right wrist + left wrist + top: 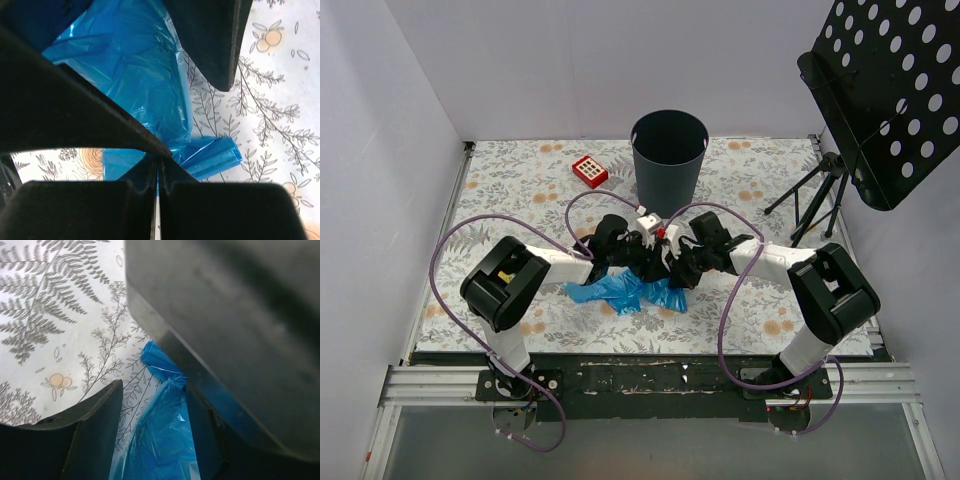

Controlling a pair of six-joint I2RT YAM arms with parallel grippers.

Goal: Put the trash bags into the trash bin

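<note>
A crumpled bright-blue trash bag (623, 291) lies on the floral table between the two arms. It also shows in the left wrist view (162, 440) and the right wrist view (142, 70), with a small folded end (212, 156). My left gripper (152, 390) is open, with its fingers on either side of the film. My right gripper (157, 164) is shut on a fold of the bag, right against the left gripper. In the top view both grippers (642, 262) (672, 270) meet over the bag. The dark trash bin (669, 155) stands upright behind them.
A red-and-white keypad tile (590, 171) lies left of the bin. A black perforated music stand (885, 95) on a tripod stands at the back right. White walls close the table at the left and back.
</note>
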